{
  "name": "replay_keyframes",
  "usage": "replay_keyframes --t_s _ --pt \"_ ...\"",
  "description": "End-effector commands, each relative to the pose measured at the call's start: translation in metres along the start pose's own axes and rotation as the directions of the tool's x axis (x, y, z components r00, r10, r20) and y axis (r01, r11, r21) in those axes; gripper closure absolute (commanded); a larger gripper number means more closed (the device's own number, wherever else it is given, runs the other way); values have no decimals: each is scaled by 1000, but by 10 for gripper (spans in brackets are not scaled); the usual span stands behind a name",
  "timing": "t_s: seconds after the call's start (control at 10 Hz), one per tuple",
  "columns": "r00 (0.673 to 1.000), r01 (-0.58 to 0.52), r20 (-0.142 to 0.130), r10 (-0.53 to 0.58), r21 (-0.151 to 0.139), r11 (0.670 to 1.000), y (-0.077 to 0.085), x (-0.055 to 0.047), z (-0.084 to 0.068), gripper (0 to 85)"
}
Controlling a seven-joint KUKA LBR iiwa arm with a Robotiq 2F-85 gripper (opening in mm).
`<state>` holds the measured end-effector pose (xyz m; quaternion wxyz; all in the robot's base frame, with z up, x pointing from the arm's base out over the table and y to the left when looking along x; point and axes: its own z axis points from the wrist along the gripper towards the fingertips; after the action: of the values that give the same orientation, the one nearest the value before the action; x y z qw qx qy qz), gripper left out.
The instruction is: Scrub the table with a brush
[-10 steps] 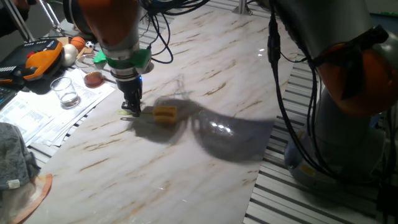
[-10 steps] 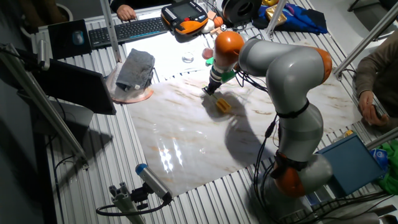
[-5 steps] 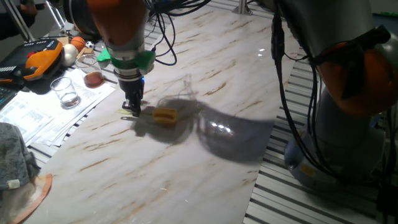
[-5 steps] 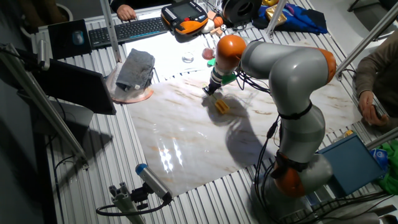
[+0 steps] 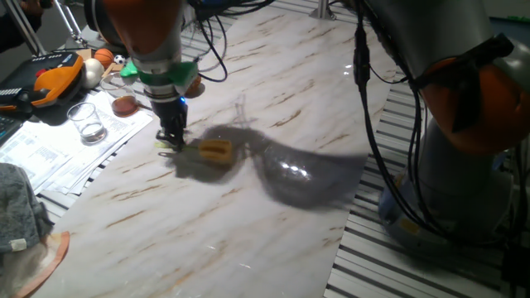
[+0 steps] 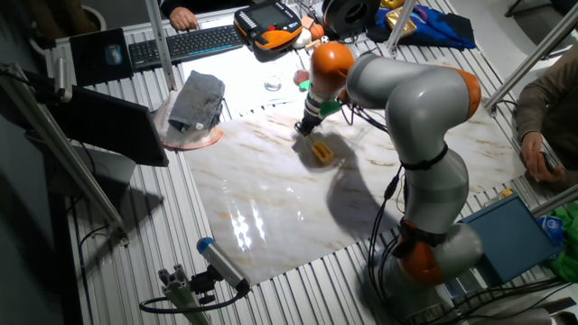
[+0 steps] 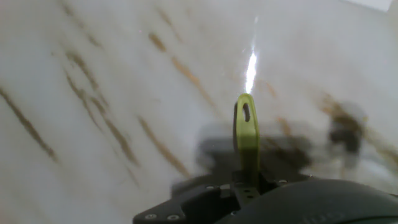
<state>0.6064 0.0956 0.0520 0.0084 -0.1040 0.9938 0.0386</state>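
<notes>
Your bench [image 5: 273, 74] is a glossy white marble-look slab with brown-orange streaks, resting on a grey slatted table top. The brush [image 5: 214, 151] has its yellow-orange head down on the slab, near the far-left edge. Off the slab you have printed papers [image 5: 62, 153] carrying a clear glass [image 5: 86, 122], and a grey cloth [image 6: 197, 99].

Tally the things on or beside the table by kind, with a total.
Brush: 1
Glass: 1
Grey cloth: 1
Keyboard: 1
Orange pendant: 1
Total: 5 listed, and more besides
</notes>
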Motion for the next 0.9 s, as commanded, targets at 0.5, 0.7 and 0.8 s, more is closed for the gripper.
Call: replay_keyframes --t_s 0.5,0.7,0.8 --pt "994 21 109 -27 55 998 -12 -31 12 850" --pt "992 34 121 -41 60 998 -14 -36 20 850" --pt "991 43 120 -51 63 997 -17 -37 19 850"
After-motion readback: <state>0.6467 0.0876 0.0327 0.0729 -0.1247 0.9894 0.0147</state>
